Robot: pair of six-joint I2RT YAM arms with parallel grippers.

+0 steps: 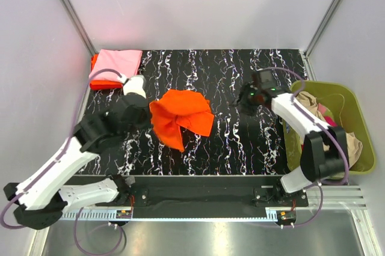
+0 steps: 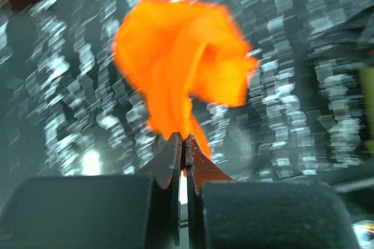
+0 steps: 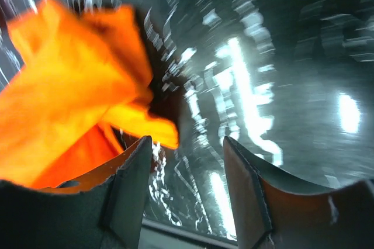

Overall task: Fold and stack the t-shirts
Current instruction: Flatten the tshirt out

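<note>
**Work surface.** The bench (image 1: 240,142) has a black top with white marble-like veining. Pale, plain walls (image 1: 198,3) enclose it on 3 sides, with 2 metal frame posts (image 1: 69,9) rising at the far corners. A metal rail (image 1: 240,208) runs along the near edge and carries both arm bases.

**T-shirts.**
- The bright orange t-shirt (image 1: 183,115) hangs crumpled from the left gripper above the bench, unfolded, with a point of cloth trailing toward the near edge.
- The light pink t-shirt (image 1: 117,62) lies folded flat at the far left corner, on top of the red-orange t-shirt (image 1: 94,62), which shows only as a strip along the left and near sides.
- The beige t-shirt (image 1: 310,103) and the magenta t-shirt (image 1: 325,112) lie bunched inside the olive-green basket (image 1: 367,142), which stands at the right edge of the bench.

**Left gripper** (image 1: 147,116). It sits at the left edge of the orange t-shirt. The left wrist view shows the jaws pressed together with a fold of orange cloth pinched between the tips.

**Right gripper** (image 1: 240,101). It is positioned right of the orange t-shirt, apart from it, between the shirt and the basket. The right wrist view shows the jaws parted with only bench top visible between them; nothing is held.
</note>
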